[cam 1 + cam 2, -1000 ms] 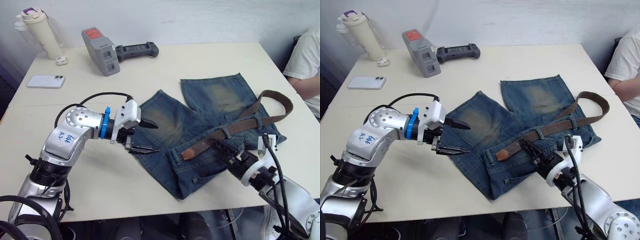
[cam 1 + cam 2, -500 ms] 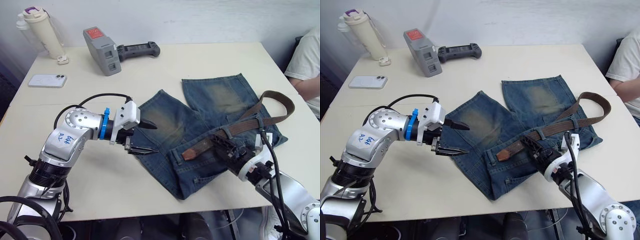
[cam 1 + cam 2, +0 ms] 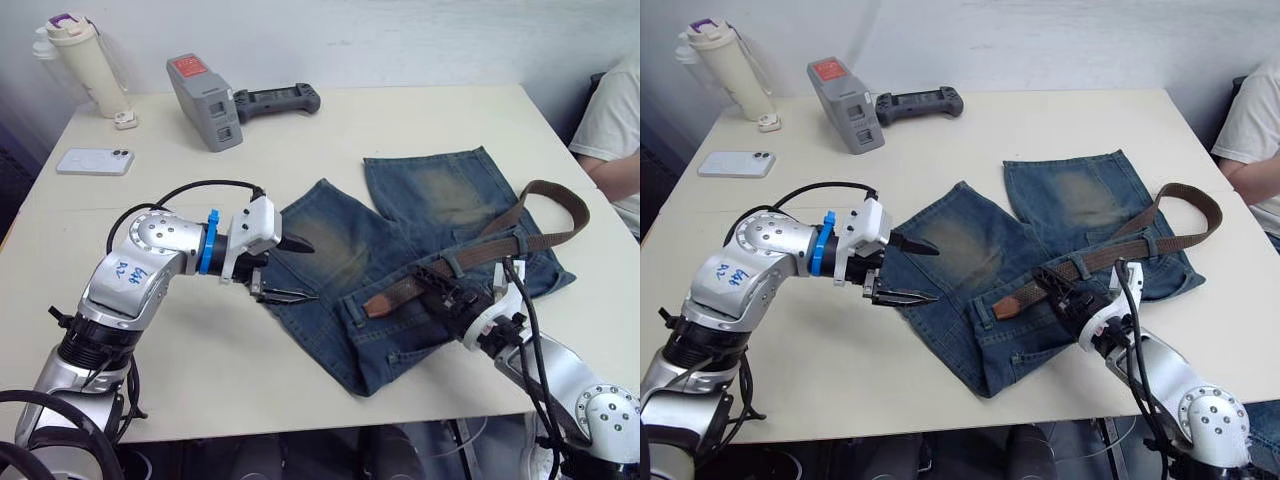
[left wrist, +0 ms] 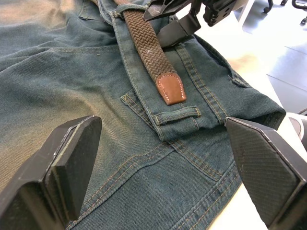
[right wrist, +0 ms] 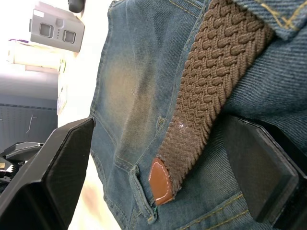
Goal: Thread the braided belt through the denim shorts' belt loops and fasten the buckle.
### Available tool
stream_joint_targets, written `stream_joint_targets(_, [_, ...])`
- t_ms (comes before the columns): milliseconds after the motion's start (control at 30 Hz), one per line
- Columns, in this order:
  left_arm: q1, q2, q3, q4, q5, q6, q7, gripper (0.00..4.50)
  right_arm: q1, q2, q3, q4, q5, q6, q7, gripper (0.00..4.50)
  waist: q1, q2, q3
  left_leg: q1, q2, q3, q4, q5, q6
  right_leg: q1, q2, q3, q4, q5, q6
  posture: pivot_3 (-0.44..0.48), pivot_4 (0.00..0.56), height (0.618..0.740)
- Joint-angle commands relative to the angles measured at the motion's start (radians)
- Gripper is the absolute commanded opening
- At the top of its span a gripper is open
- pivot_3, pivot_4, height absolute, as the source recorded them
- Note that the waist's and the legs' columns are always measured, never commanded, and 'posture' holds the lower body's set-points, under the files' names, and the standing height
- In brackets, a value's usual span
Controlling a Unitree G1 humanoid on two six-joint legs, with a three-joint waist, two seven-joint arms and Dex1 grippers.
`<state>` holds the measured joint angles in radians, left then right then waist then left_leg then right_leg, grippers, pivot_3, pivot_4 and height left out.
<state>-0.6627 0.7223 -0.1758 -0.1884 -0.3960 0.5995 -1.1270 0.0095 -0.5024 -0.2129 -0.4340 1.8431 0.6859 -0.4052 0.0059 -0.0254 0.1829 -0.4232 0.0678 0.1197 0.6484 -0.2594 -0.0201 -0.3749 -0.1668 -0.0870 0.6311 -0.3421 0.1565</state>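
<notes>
The braided belt (image 3: 470,252) is lying along the waistband of the denim shorts (image 3: 400,250), which are spread flat on the desk (image 3: 330,130); its tan leather tip (image 4: 171,89) is resting on the waistband just short of the next belt loop (image 4: 178,115), while the far end is curling off in a big arc past the shorts' right edge, and I cannot make out the buckle from here. The right gripper (image 3: 1062,290) is sitting low over the strap a little behind the tip, jaws spread to either side of the weave and pinching nothing as far as the wrist view is showing. The left gripper (image 3: 290,270) is hovering at the shorts' left edge, jaws wide apart and empty, looking straight down the waistband at that waiting loop. The step in hand, by my reading, is feeding the tip on through the loop, and doing it well is calling for the right jaws to close on the strap close behind the leather so the tip is staying stiff, then slide it flat along the denim, with the left side pinning the fabric so the loop is not bunching. Further out, a phone (image 3: 93,161), a bottle (image 3: 82,62), a grey device (image 3: 204,102) and a black controller (image 3: 275,101) are sitting at the far side, and a person's sleeve (image 3: 612,120) is showing at the right edge.
</notes>
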Motion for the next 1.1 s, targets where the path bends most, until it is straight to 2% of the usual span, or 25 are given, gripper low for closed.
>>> stream_joint_targets(33, [-0.023, 0.007, 0.009, -0.018, 0.006, -0.011, -0.005, 4.5, -0.03, 0.002, -0.011, -0.017, -0.006, -0.016, 0.034, 4.48, 0.0, 0.0, 0.0, 0.0, 0.0, 0.0, 0.0, 0.0, 0.0, 0.0, 0.0, 0.0, 0.0, 0.0, 0.0, 0.0, 0.15, 0.74])
stream_joint_targets(233, [-0.026, 0.005, 0.007, -0.001, 0.016, -0.018, -0.009, 4.5, -0.065, -0.007, -0.01, -0.004, -0.017, -0.018, 0.046, 4.48, 0.0, 0.0, 0.0, 0.0, 0.0, 0.0, 0.0, 0.0, 0.0, 0.0, 0.0, 0.0, 0.0, 0.0, 0.0, 0.0, 0.15, 0.74])
stream_joint_targets(633, [-0.025, 0.001, 0.005, 0.01, 0.031, -0.034, -0.015, 4.5, -0.11, 0.067, -0.001, 0.088, -0.12, -0.025, 0.091, 4.48, 0.001, 0.0, 0.0, 0.0, 0.0, 0.0, 0.0, 0.0, 0.0, 0.0, 0.0, 0.0, 0.0, 0.0, 0.0, 0.0, 0.15, 0.74])
stream_joint_targets(733, [-0.024, 0.001, 0.004, 0.012, 0.035, -0.038, -0.018, 4.5, -0.105, 0.081, -0.001, 0.092, -0.136, -0.019, 0.094, 3.68, 0.001, 0.0, 0.0, 0.0, 0.0, 0.0, 0.0, 0.0, 0.0, 0.0, 0.0, 0.0, 0.0, 0.0, 0.0, 0.0, 0.15, 0.74])
stream_joint_targets(1000, [-0.022, -0.006, -0.001, 0.026, 0.048, -0.056, -0.022, 4.5, -0.049, 0.067, -0.018, 0.035, -0.101, 0.003, 0.091, 0.02, -0.002, 0.0, 0.0, 0.0, 0.0, 0.0, -0.001, 0.0, 0.0, 0.0, 0.0, 0.0, 0.0, 0.0, 0.0, 0.0, 0.15, 0.74])
stream_joint_targets(1100, [-0.023, -0.013, -0.004, 0.03, 0.054, -0.061, -0.021, 4.5, -0.009, 0.024, -0.035, -0.001, -0.057, 0.022, 0.081, 0.02, 0.0, 0.0, 0.0, 0.0, 0.0, 0.0, 0.0, 0.0, 0.0, 0.0, 0.0, 0.0, 0.0, 0.0, 0.0, 0.0, 0.15, 0.74])
